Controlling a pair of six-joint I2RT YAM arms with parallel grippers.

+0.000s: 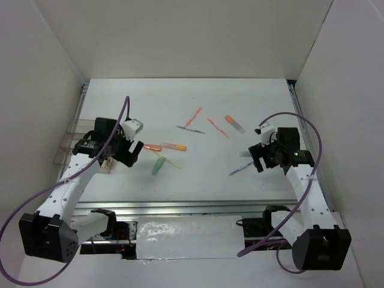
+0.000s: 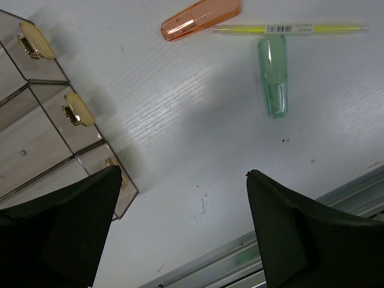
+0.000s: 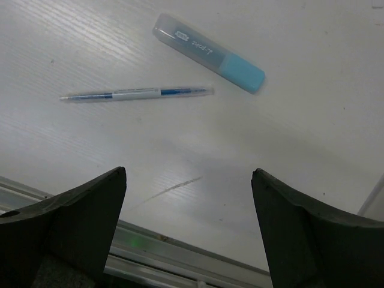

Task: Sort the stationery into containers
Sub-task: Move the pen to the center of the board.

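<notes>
**Inspector:** State of the left tool?

**Recorder:** The left gripper (image 2: 186,240) has its jaws spread wide with nothing between them. It hangs over the bare white table (image 2: 198,138), just beside the containers (image 2: 42,126).

**Inspector:** Describe the containers.

**Recorder:** A row of joined clear compartments at the table's left edge, each front carrying a gold latch (image 2: 76,109). The left finger overlaps the nearest corner in the wrist view, and I cannot tell whether it touches.

**Inspector:** Stationery near that arm?

**Recorder:** An orange cap (image 2: 201,18), a thin yellow pen (image 2: 291,28) in line with it, and a pale green cap (image 2: 273,75) set at a right angle below the pen. Contact between the green cap and the pen cannot be confirmed. A yellow-orange marker (image 1: 174,146) lies just beside the orange cap. All of these rest on the table, apart from the containers.

**Inspector:** Right tool?

**Recorder:** The right gripper (image 3: 189,234) is fully parted and holds nothing, over the table's right side. Ahead of it lie a thin blue pen (image 3: 138,93) and a grey-and-blue highlighter (image 3: 207,53), near each other but not touching.

**Inspector:** Remaining items?

**Recorder:** Toward the far middle of the table, an orange pen (image 1: 195,116) meets a grey pen (image 1: 191,129) at its near tip. A thin red pen (image 1: 218,128) and an orange-and-grey marker (image 1: 234,123) lie to their right. All four are on the table, well apart from the containers.
</notes>
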